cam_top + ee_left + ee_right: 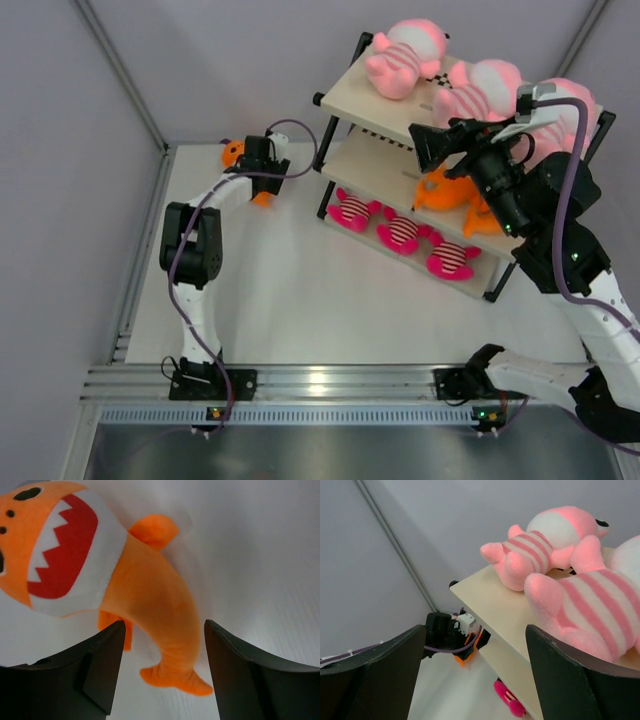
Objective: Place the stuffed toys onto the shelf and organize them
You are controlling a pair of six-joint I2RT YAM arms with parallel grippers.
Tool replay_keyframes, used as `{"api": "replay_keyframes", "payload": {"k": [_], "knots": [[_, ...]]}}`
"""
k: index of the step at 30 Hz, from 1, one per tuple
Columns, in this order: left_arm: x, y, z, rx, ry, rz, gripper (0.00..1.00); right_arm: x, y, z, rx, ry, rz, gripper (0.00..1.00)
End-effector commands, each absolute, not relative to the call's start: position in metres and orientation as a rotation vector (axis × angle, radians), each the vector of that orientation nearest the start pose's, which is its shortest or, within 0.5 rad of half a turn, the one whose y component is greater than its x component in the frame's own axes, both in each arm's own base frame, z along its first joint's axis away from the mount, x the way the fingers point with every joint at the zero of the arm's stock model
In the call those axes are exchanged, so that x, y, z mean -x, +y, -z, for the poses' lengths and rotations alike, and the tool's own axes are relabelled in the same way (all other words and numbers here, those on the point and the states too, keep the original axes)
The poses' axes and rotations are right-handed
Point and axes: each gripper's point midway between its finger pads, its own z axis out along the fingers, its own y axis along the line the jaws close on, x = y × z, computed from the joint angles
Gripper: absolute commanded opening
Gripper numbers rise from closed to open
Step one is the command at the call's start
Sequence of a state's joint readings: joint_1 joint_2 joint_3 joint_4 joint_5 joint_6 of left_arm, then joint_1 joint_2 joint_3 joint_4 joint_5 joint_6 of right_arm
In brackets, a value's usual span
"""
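Now, upper left of the top view, left gripper (163, 630) gapes astride orange fish (150, 595); right gripper (475, 630) likewise released

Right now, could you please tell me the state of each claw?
Left claw: open over the orange fish, not gripping.
Right claw: open, empty.

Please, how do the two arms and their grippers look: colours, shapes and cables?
The left arm and the right arm have white links and black joint housings. A purple cable loops along the left arm; a purple cable runs along the right. The left gripper and right gripper have matte black, broad, tapered fingers.
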State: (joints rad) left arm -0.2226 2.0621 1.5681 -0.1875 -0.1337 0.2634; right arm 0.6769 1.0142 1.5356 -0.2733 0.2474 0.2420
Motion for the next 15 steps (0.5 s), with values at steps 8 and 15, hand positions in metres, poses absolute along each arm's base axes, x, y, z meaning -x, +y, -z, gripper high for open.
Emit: {"api": "replay_keyframes", "payload": {"k": [8,15], "knots": [[-0.598,-0.08,-0.093,-0.292,2.148,-0.254,0.65,-0.281,0.166,-0.533,0.089,1.333,-0.5,0.83],[-0.592,-0.076,-0.076,-0.316,2.183,-0.278,0.11,-0.287,0.177,-0.528,0.128,1.34,-0.508,0.83]]}}
